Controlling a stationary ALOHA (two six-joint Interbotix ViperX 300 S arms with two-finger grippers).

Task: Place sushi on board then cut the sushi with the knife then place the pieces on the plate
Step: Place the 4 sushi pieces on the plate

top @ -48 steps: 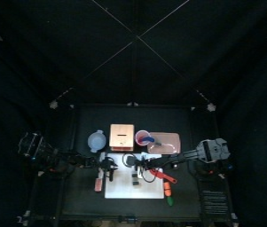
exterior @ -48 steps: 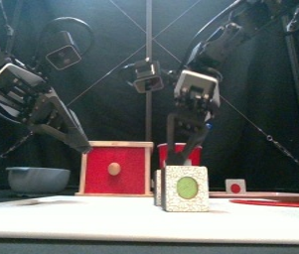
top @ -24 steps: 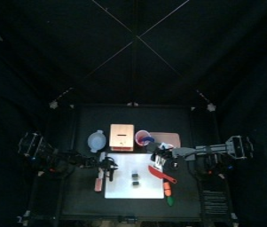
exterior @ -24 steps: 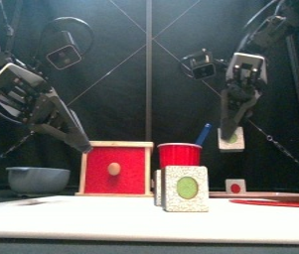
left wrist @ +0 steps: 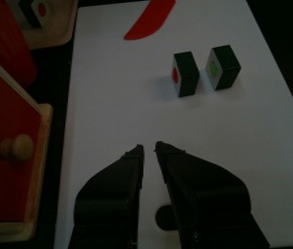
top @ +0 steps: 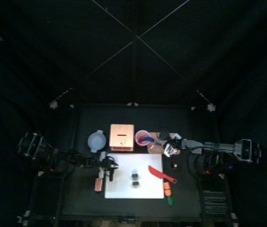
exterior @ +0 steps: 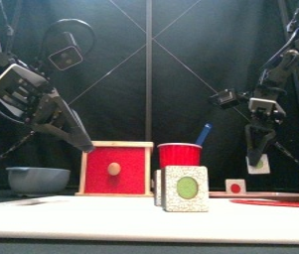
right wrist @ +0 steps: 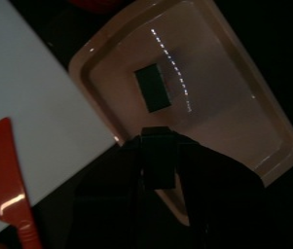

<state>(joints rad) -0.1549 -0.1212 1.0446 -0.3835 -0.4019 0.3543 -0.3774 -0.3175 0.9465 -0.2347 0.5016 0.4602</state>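
My right gripper [right wrist: 160, 160] is shut on a dark green sushi piece [right wrist: 158, 154] and holds it just above the pink tray [right wrist: 239, 107]. Another piece [right wrist: 150, 84] lies in that tray. In the front view the held piece [exterior: 258, 157] hangs at the right, over the tray [exterior: 279, 201]. Two sushi pieces [left wrist: 202, 69] stand side by side on the white board [left wrist: 123, 88], apart from my left gripper [left wrist: 154, 149], which hovers open over the board's left end. A red knife [right wrist: 9, 185] lies on the board.
The wooden box [exterior: 117, 169] with its red drawer front stands at the back. To its right is the red cup [exterior: 179, 156] with a blue knife [exterior: 203, 132]. The blue-grey bowl [exterior: 39, 179] sits at the left. An orange and green toy [top: 168, 189] lies on the board's right edge.
My right gripper lifted one sushi piece off the board, carried it right and lowered it over the pink tray. The left arm stayed where it was.
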